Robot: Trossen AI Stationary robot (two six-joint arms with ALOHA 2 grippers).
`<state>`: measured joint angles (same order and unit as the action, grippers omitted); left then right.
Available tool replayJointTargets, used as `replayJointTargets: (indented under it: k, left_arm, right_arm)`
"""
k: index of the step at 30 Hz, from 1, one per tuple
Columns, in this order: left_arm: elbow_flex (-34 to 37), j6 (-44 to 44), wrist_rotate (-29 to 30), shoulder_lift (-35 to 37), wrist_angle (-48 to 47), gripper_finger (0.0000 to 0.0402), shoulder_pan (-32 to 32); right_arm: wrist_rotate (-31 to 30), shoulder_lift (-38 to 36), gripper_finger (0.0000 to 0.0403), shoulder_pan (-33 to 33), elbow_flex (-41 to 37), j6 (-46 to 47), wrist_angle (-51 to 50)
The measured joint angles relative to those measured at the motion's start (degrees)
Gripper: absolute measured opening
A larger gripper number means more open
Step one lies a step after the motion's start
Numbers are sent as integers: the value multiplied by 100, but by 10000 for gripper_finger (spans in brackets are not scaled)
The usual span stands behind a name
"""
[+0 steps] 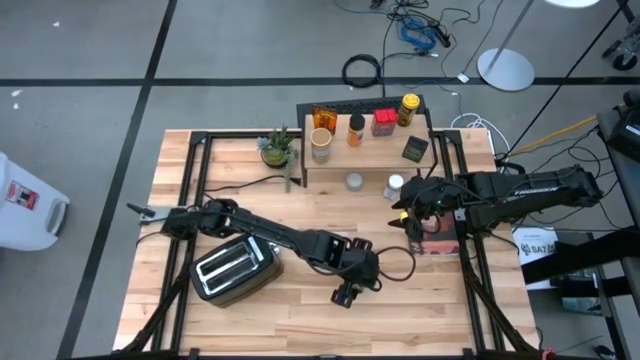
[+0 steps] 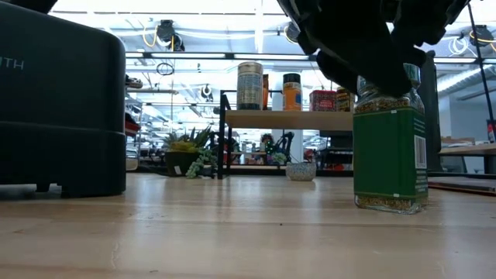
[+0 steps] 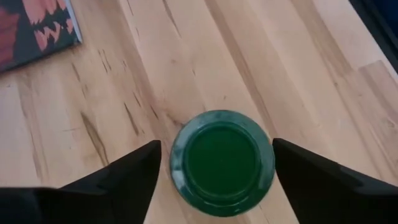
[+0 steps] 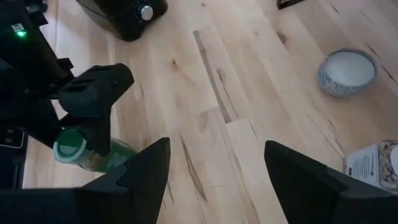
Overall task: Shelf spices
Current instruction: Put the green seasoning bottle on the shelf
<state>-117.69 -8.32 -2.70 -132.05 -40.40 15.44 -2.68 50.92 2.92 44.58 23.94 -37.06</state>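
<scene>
A green-capped spice jar (image 3: 222,162) stands upright on its base on the tabletop, near the middle of the near side (image 2: 390,147). My left gripper (image 3: 216,152) is open and hangs over it from above, one finger on either side of the cap. In the high view the gripper (image 1: 348,290) hides the jar. My right gripper (image 4: 217,155) is open above bare tabletop, in front of the shelf's right end (image 1: 405,212). The shelf (image 1: 370,155) carries several spices on its wood top, among them an orange bottle (image 1: 355,128), a red tin (image 1: 383,122) and a yellow jar (image 1: 408,108). My left gripper has its fingers (image 3: 134,171) level with the green jar's cap (image 3: 180,158), pointing down from above. A narrow gap shows at one finger. At the other I cannot tell whether it touches. The jar stands upright on the table.
A toaster (image 1: 235,268) sits under the left arm, toward the table's left. A potted plant (image 1: 278,147) stands left of the shelf. A small bowl (image 4: 347,71) and a white jar (image 1: 394,186) sit in front of the shelf. A red box (image 1: 437,238) lies below the right arm.
</scene>
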Motion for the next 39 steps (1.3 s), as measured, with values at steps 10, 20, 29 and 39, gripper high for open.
replayJointTargets:
  k: [10,20,29,39]
  left_arm:
    - [0,-111,-7,2,9,262,2]
    - [0,-135,-13,2,14,219,0]
    - [0,-144,-17,8,-3,213,2]
    - [0,-120,-15,44,-116,211,2]
  right_arm:
    - [-26,1,249,0,0,0,2]
    - [-31,122,249,-2,0,0,0]
    - [-48,315,249,-2,0,-3,-2]
    - [-81,313,249,-2,0,-55,-7]
